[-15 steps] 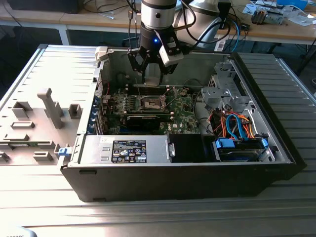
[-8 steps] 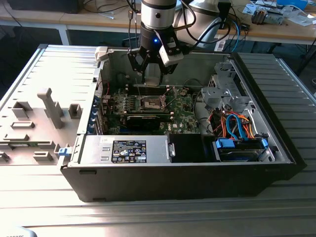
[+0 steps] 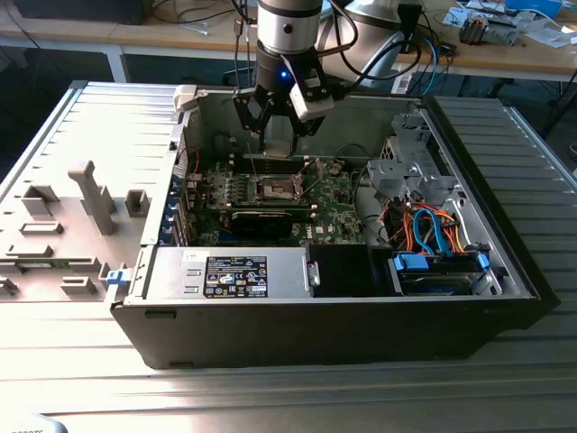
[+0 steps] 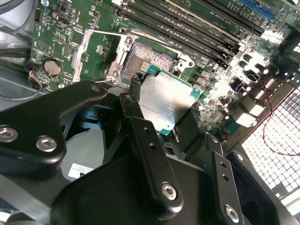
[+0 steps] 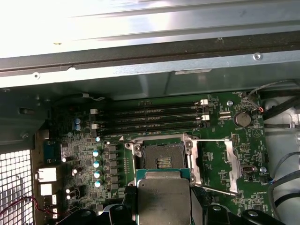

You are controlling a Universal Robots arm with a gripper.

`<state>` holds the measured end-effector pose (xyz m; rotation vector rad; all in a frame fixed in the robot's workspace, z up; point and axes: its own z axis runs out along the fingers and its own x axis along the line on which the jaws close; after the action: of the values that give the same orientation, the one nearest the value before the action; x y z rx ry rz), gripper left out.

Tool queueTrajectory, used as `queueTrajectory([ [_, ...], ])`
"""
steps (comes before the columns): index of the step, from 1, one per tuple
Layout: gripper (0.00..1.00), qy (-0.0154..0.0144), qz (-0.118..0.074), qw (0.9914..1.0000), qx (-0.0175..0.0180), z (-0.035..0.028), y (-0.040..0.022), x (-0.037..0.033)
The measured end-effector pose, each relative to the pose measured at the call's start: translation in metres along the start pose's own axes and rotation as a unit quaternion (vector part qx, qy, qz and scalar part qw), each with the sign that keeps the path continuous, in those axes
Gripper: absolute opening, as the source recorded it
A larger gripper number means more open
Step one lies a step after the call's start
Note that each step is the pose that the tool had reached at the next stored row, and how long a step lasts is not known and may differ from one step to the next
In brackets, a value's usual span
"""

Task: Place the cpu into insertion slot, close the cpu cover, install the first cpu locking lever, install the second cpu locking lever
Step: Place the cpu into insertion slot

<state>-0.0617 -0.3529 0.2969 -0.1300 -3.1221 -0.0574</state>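
Note:
My gripper (image 3: 273,142) hangs inside the open computer case, shut on the cpu (image 4: 165,96), a flat square chip with a silvery top held by its edges between the black fingers (image 4: 136,101). In the first wrist view the cpu (image 5: 162,197) hovers just short of the insertion slot (image 5: 161,157), whose dark recess with gold contacts lies bare. The insertion slot (image 3: 275,188) sits on the green motherboard below the gripper. Beside the slot, the cpu cover (image 5: 230,161) is swung open, a silver frame (image 4: 80,56) with thin wire levers along it.
Long black memory slots (image 5: 150,119) run beside the socket. A silver-grey power supply box (image 3: 230,273) lies at the case front, and a drive bay with orange and blue cables (image 3: 433,244) is at the exterior view's right. The case wall (image 5: 140,75) rises behind the board.

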Motion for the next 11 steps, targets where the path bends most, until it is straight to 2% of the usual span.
queueTrajectory([
  [11, 0.55, -0.0006, 0.016, 0.99986, -0.0001, 0.0004, 0.0000, 0.0000],
])
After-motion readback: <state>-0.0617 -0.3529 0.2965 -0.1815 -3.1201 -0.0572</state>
